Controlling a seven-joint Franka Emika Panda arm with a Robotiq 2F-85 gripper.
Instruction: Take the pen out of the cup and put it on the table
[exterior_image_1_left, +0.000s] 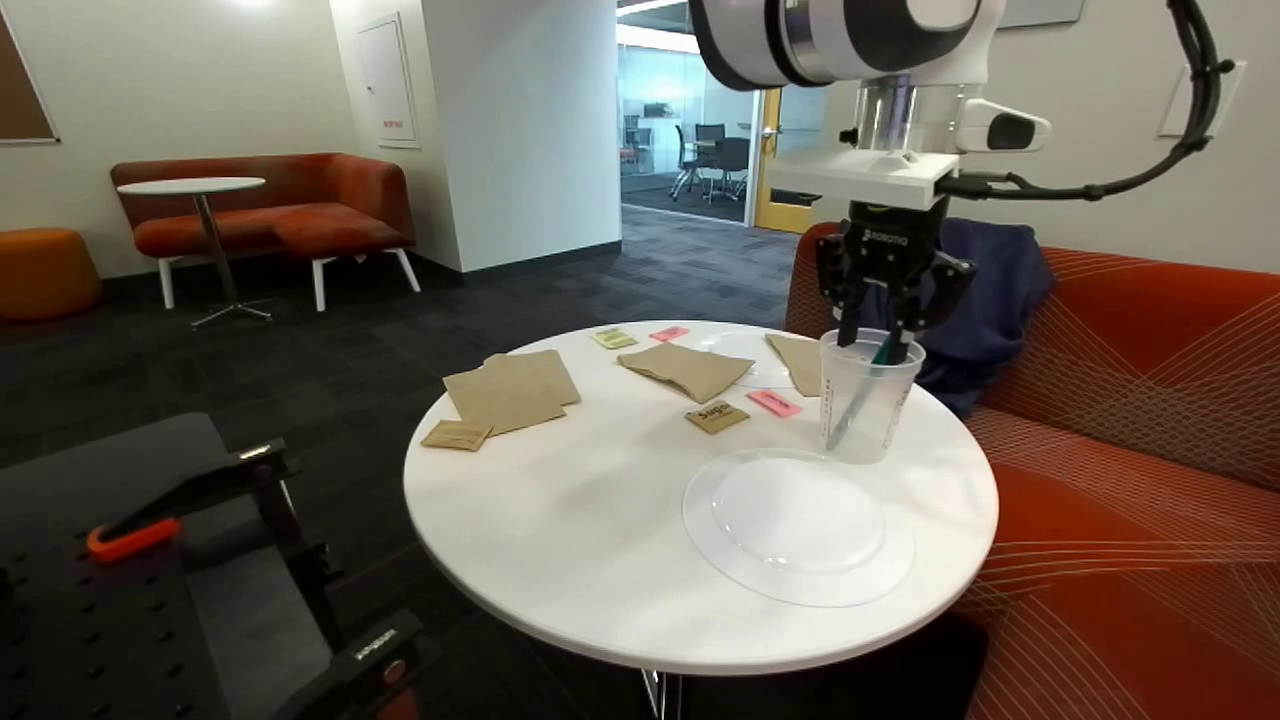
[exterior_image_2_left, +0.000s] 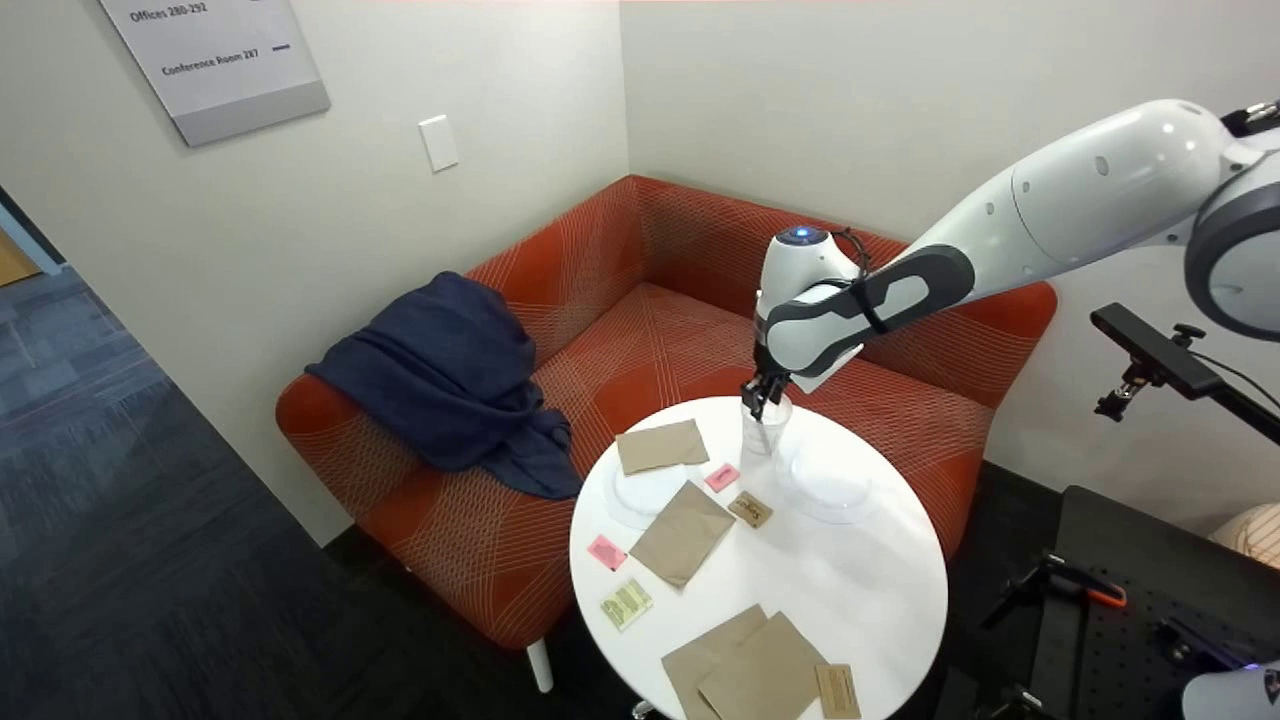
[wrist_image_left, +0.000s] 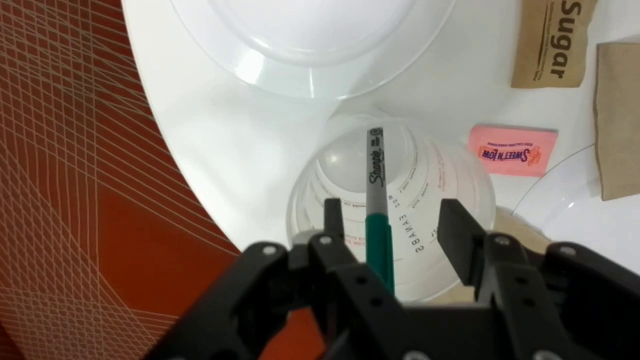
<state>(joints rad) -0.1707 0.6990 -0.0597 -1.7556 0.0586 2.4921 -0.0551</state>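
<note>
The pen (exterior_image_1_left: 852, 412) is a grey marker with a green cap, leaning in the clear cup (exterior_image_1_left: 888, 425) with its cap end up at the rim. The cup stands upright near the edge of the round white table (exterior_image_1_left: 600, 520) and also shows in an exterior view (exterior_image_2_left: 765, 437). My gripper (exterior_image_1_left: 873, 345) points down with its fingertips at the cup's rim. In the wrist view the gripper (wrist_image_left: 391, 210) is open. The pen (wrist_image_left: 377, 200) lies between the two fingers, nearer the left finger, with gaps on both sides. The pen's top end is hidden behind the gripper.
A clear round plate (exterior_image_1_left: 800, 525) lies close beside the cup. A pink packet (wrist_image_left: 512, 150), a sugar packet (exterior_image_1_left: 717, 416) and brown napkins (exterior_image_1_left: 690, 370) lie nearby. A second clear plate (exterior_image_2_left: 640, 495) is partly under napkins. A red sofa (exterior_image_2_left: 680, 345) borders the table.
</note>
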